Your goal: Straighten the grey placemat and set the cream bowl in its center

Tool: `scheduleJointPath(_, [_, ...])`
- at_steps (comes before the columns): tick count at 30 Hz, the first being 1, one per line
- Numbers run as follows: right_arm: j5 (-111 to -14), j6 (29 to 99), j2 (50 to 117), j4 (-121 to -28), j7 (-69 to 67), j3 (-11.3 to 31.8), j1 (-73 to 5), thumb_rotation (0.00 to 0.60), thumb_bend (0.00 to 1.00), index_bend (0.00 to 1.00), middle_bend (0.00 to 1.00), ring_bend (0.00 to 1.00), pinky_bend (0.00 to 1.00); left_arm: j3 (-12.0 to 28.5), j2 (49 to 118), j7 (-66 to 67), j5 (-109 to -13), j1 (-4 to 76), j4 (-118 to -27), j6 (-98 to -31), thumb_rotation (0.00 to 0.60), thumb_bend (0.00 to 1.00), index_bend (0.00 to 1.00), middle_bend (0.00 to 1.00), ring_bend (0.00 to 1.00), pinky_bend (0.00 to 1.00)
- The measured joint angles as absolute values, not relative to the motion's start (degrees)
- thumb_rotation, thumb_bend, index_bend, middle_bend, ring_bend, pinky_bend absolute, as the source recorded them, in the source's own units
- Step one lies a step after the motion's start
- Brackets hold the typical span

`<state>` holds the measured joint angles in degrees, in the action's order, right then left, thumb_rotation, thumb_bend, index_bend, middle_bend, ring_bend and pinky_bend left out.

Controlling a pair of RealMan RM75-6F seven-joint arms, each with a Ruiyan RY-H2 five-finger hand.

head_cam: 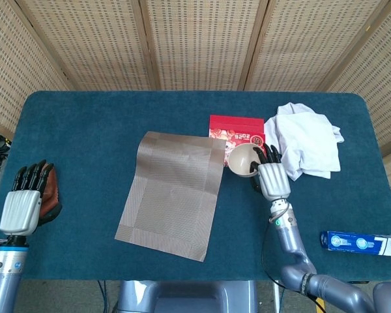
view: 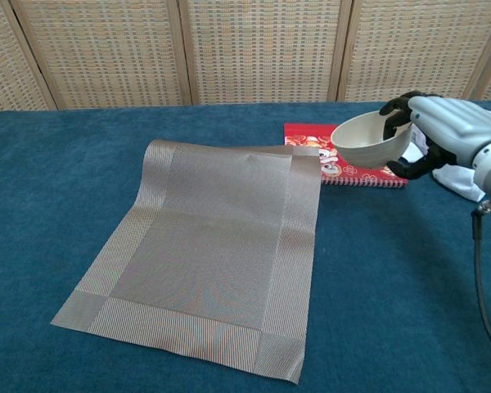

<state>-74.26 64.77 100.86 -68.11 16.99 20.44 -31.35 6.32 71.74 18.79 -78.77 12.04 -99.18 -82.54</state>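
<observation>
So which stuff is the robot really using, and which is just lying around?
Using:
grey placemat
cream bowl, held up by the right hand

Just lying around:
red notebook
white cloth
blue tube
brown thing by the left hand

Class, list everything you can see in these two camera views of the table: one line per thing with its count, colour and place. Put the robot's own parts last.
placemat: one, grey-brown, middle of the table, lying askew
bowl: one, cream, held in the air above the red booklet
booklet: one, red, behind the placemat's far right corner
cloth: one, white, crumpled, right rear of the table
packet: one, blue and white, near the front right edge
table: one, covered in dark blue-green fabric
screen: woven tan panels behind the table
brown object: one, reddish brown, at the left edge, partly hidden by the left hand
left hand: one, grey and black, at the left edge, holding nothing
right hand: one, grey and black, grips the bowl's rim
</observation>
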Motion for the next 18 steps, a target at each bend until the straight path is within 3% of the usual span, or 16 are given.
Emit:
scheduleJointPath(10, [-68.6, 60.3, 105.4, -55.5, 16.3, 24.4, -38.9, 0.6, 0.51, 0.66, 0.23, 0.0, 0.11, 6.6, 72.1, 18.9, -78.3, 12.2, -98.6, -82.5, 0.6, 0.24, 0.0, 0.0, 0.0, 0.0])
scheduleJointPath(15, [-67.3, 59.6, 107.5, -49.9, 16.7, 24.4, -40.7, 0.6, 0.44, 0.63, 0.21, 0.0, 0.11, 6.5, 71.9, 18.9, -78.5, 12.1, -99.0, -82.6, 0.6, 0.24, 0.0, 0.0, 0.0, 0.0])
scheduleJointPath(18, [-67.0, 60.2, 108.7, -46.7, 17.4, 24.0, -41.2, 0.6, 0.36, 0.55, 0.16, 0.0, 0.11, 6.4, 71.8, 18.9, -78.8, 12.0, -99.2, -83.0, 0.6, 0.24, 0.0, 0.0, 0.0, 0.0])
